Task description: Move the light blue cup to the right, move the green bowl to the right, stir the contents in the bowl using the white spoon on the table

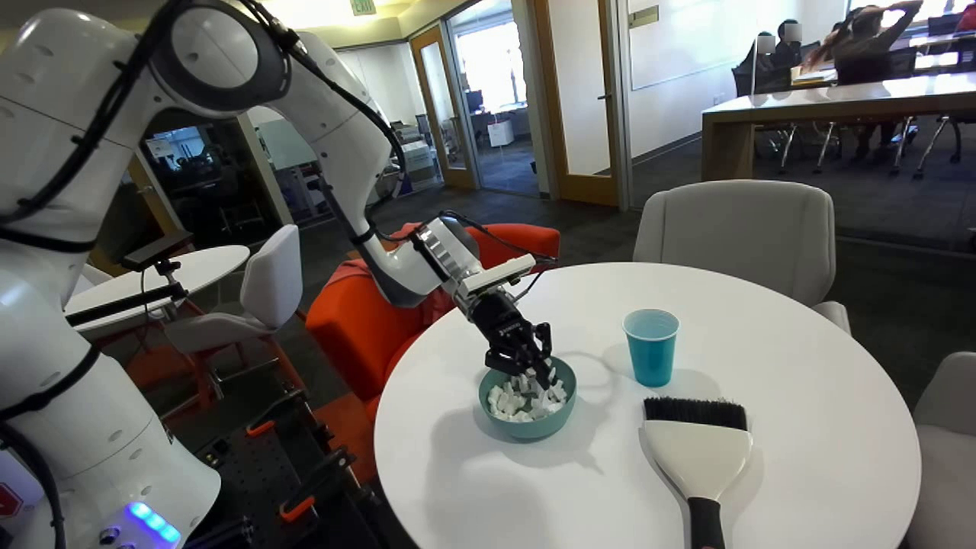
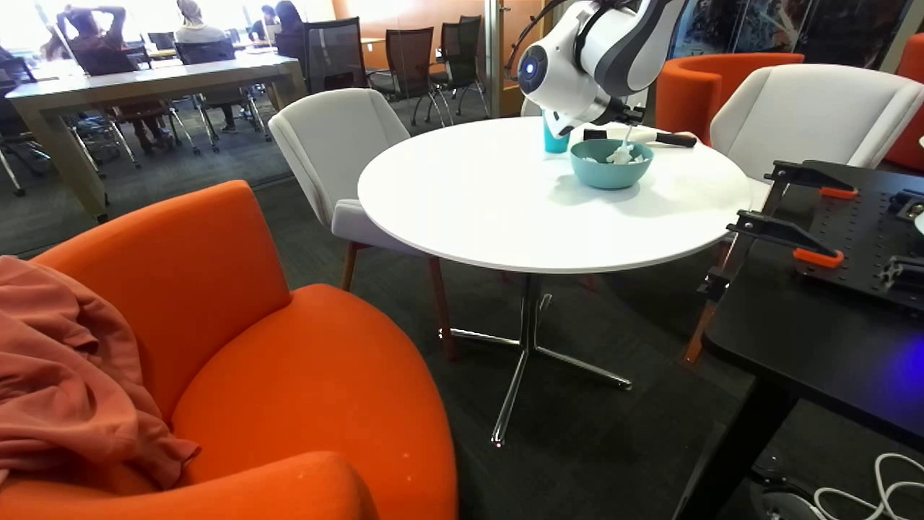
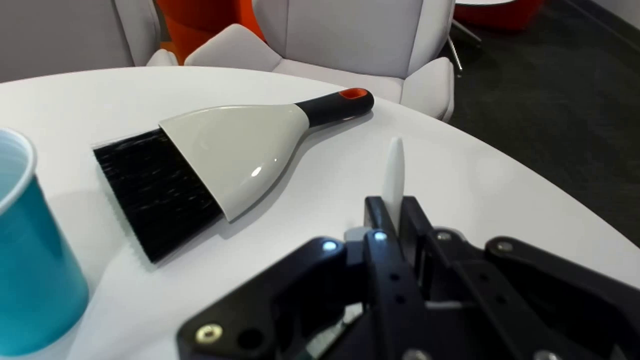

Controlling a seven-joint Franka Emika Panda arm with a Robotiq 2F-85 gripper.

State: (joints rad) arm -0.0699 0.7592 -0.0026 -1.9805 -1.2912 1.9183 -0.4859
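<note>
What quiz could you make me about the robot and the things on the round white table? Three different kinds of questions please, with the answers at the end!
1. Pick one. What is the robot's hand gripping?
A) a yellow banana
B) the white spoon
C) a red ball

2. Fill in the colour: the green bowl holds ____ lumpy pieces.

3. True or false: the black bristles of the brush lie nearer the light blue cup than the green bowl.

Key: 1. B; 2. white; 3. true
</note>
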